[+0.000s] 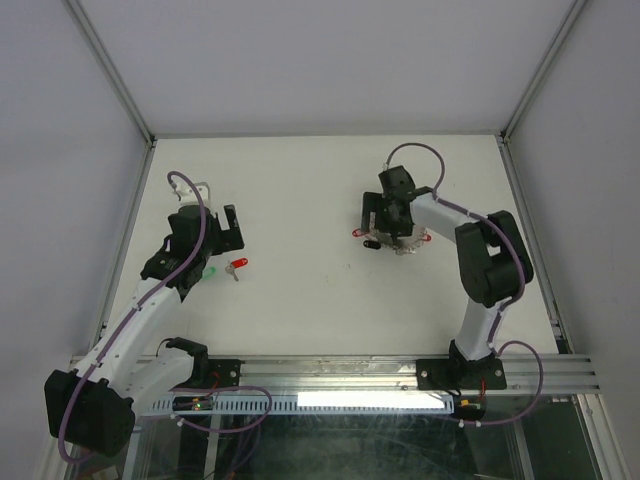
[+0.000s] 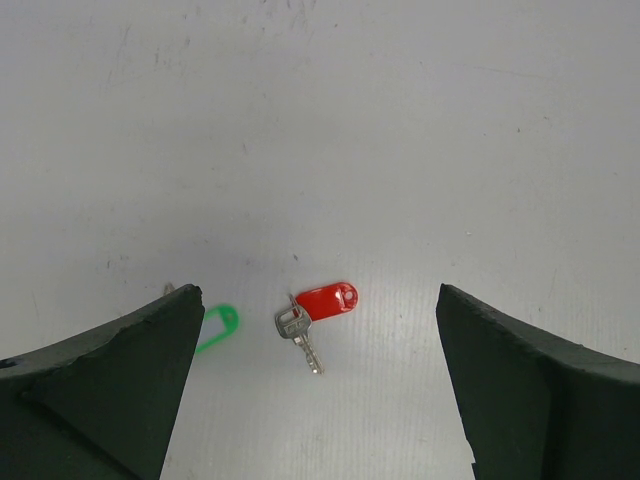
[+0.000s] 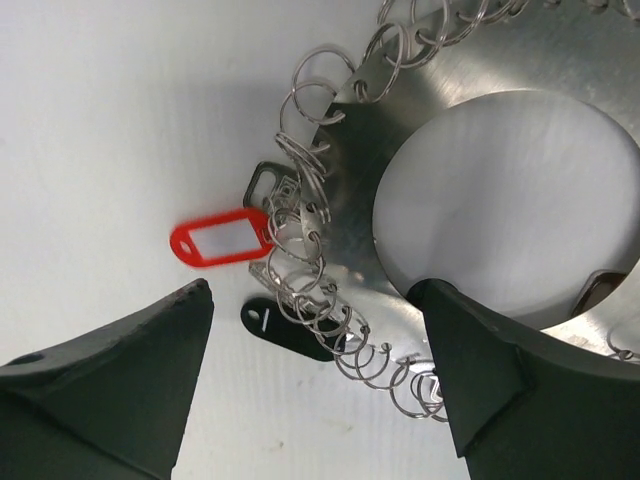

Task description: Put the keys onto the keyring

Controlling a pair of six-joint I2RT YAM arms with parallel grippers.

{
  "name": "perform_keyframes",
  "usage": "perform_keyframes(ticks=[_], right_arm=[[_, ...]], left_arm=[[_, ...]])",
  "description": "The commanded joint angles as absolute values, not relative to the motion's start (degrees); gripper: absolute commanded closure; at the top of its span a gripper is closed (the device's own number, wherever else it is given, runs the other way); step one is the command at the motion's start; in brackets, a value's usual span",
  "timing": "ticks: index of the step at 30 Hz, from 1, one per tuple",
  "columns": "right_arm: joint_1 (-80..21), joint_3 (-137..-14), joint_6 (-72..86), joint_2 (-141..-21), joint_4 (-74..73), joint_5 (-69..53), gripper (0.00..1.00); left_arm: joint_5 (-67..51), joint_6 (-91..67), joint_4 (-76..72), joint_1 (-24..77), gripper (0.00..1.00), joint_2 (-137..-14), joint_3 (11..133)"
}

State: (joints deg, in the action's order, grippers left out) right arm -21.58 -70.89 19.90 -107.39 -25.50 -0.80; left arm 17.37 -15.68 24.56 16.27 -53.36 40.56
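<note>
Two keys lie on the white table. The red-tagged key (image 2: 327, 299) (image 1: 238, 265) has its silver blade pointing toward the camera. The green-tagged key (image 2: 219, 325) (image 1: 209, 271) lies just left of it, half hidden behind my left finger. My left gripper (image 2: 318, 300) (image 1: 222, 240) hovers open above them, holding nothing. The keyring (image 3: 400, 150) (image 1: 402, 245) is a flat metal ring with several wire split rings along its rim, plus a red tag (image 3: 220, 238) and a black tag (image 3: 285, 325). My right gripper (image 3: 312, 300) (image 1: 388, 222) stands open astride its rim.
The white table (image 1: 300, 190) is walled by white panels at the back and both sides. An aluminium rail (image 1: 330, 370) with both arm bases runs along the near edge. A second red tag (image 1: 426, 237) shows at the keyring's right side.
</note>
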Motion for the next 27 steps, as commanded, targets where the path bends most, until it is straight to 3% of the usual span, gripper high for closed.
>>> perform_keyframes(ticks=[1, 11, 19, 27], right_arm=[[-25.3, -62.5, 26.3, -102.3, -26.3, 0.4, 0.12], [-36.8, -50.5, 33.3, -88.6, -27.7, -0.5, 0.13], [-45.4, -54.5, 34.0, -89.0, -22.3, -7.2, 0.13], [-45.5, -63.0, 19.9, -93.0, -34.2, 0.9, 0.17]], left_arm=[[15.8, -15.0, 23.4, 16.0, 0.01, -53.4, 42.1], [15.2, -14.9, 23.4, 16.0, 0.01, -54.4, 42.4], [15.1, -14.9, 23.4, 16.0, 0.01, -54.5, 42.3], [14.8, -15.0, 23.6, 16.0, 0.01, -54.4, 42.2]])
